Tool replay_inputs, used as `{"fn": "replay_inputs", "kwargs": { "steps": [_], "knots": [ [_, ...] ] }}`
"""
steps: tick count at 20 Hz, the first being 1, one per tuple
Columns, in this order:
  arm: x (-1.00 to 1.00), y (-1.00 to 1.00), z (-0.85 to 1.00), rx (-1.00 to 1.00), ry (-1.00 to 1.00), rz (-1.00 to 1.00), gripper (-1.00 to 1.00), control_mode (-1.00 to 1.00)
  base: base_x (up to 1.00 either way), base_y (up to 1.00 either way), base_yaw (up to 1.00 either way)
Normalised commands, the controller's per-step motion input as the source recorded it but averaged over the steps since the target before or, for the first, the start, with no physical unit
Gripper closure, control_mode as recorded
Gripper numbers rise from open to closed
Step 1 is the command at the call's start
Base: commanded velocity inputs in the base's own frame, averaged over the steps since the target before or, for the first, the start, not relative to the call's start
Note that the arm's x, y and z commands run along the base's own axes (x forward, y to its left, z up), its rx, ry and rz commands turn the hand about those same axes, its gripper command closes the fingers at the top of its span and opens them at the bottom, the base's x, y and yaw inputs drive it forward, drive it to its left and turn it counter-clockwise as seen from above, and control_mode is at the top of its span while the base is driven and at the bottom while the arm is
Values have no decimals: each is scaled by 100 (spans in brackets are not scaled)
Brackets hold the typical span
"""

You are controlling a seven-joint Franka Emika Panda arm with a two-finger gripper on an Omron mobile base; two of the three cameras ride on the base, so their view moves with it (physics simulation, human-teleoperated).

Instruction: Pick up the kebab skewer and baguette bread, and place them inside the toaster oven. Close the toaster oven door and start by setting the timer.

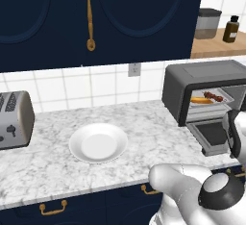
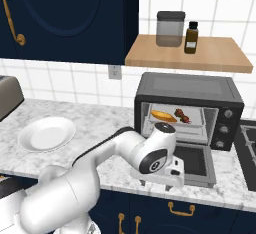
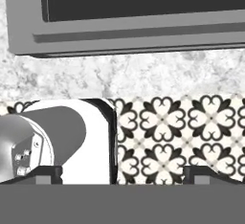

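The marble counter (image 1: 57,161) runs under dark blue wall cabinets (image 1: 48,22), and at its right end stands the toaster oven (image 2: 189,109), the landmark here. The toaster oven door (image 2: 192,164) is folded all the way down, lying flat on the counter in front of the oven's mouth, with its front edge near the counter edge. Inside the oven, on the rack, the baguette bread (image 2: 163,116) lies to the left and the kebab skewer (image 2: 183,116) just beside it to the right; whether they touch cannot be told. The white arm reaches in front of the oven, and the gripper (image 3: 122,173) hangs low just beyond the front edge of the lowered door, pointing down over the counter edge toward the patterned floor (image 3: 182,132); its two finger tips stand wide apart with nothing between them. Well to the left of the oven a white plate (image 1: 98,143) sits on the counter, and farther left a silver toaster (image 1: 14,119). Above the oven a wooden shelf (image 2: 210,55) carries a grey canister (image 2: 170,28) and, just beside it, a small dark bottle (image 2: 191,37).
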Motion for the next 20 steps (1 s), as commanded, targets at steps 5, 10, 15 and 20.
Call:
{"fn": "replay_inputs", "kwargs": {
  "steps": [5, 10, 15, 20],
  "knots": [
    [0, 0, -33, -1, -14, 1, -100, -100, 0, 0, 0],
    [20, 0, -18, -6, -20, 0, -100, -100, 0, 0, 0],
    [19, 0, -10, -8, -21, 0, -100, -100, 0, 0, 0],
    [23, 0, -1, -10, -11, 0, -100, -100, 0, 0, 0]
  ]
}}
